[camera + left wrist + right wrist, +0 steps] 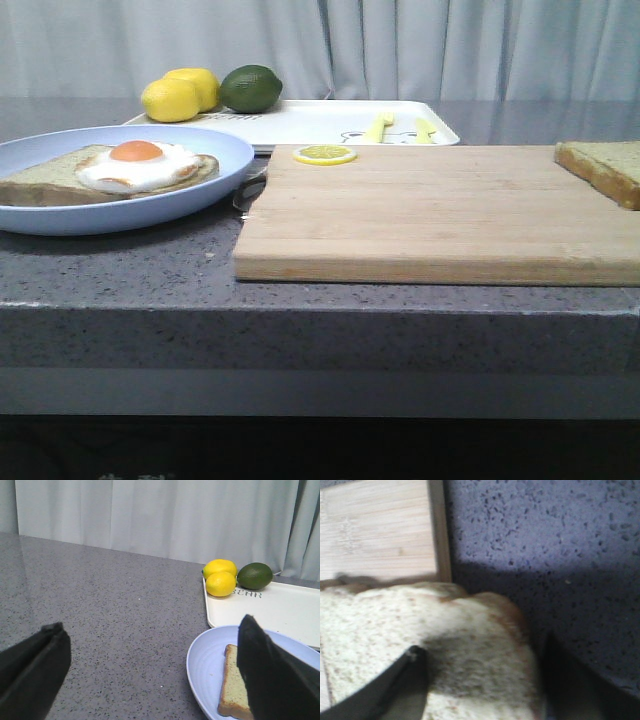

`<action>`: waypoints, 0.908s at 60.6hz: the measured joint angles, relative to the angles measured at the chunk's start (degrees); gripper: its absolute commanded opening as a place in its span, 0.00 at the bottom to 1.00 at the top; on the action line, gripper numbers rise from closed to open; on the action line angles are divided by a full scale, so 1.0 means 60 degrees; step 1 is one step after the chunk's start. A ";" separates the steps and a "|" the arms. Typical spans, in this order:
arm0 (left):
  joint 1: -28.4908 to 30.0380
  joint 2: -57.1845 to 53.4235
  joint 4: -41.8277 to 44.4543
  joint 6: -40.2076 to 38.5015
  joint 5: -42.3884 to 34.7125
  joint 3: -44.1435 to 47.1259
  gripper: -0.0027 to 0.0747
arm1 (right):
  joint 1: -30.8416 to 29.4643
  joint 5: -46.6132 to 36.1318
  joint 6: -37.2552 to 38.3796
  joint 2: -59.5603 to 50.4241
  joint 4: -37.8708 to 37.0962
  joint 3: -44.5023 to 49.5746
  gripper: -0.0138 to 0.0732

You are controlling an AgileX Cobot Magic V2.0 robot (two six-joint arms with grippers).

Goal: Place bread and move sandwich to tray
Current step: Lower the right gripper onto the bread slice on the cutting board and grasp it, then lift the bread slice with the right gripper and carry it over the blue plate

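Speckled grey stone counter [150, 275] bears rectangular wooden board [430, 210].

Both end effectors show plain matte black fingers [272, 675], wedge-shaped.

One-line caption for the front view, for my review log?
Egg-topped toast on blue plate, left of cutting board; plain bread at its right edge; white tray behind.

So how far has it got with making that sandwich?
Early days. Already there: an egg-topped slice on the blue plate, which sits on the counter beside the white tray, not on it. In hand: the right gripper straddles the plain bread at the cutting board edge; a firm grip isn't clear. Left: put that bread on the egg, then move the sandwich to the tray.
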 measured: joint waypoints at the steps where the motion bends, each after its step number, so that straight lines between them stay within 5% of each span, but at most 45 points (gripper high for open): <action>1: 0.0000 0.0000 0.0000 0.0000 0.0000 0.0000 0.89 | 0.0000 0.0000 0.0000 0.0013 0.0018 0.0000 0.40; 6: 0.0000 0.0000 0.0000 0.0000 0.0000 0.0000 0.89 | -0.0007 -0.0019 0.0000 0.0021 0.0007 -0.0015 0.20; 12: 0.0000 0.0000 0.0000 0.0000 0.0000 0.0000 0.89 | -0.0044 -0.0038 0.0000 0.0021 0.0007 -0.0043 0.07; 30: 0.0000 0.0000 0.0000 0.0000 0.0000 0.0000 0.89 | -0.0044 -0.0051 0.0000 -0.0369 0.0512 -0.0063 0.08; 55: 0.0000 0.0000 0.0000 0.0000 0.0000 0.0000 0.89 | 0.0776 0.0008 0.0000 -0.1753 0.3948 -0.0106 0.08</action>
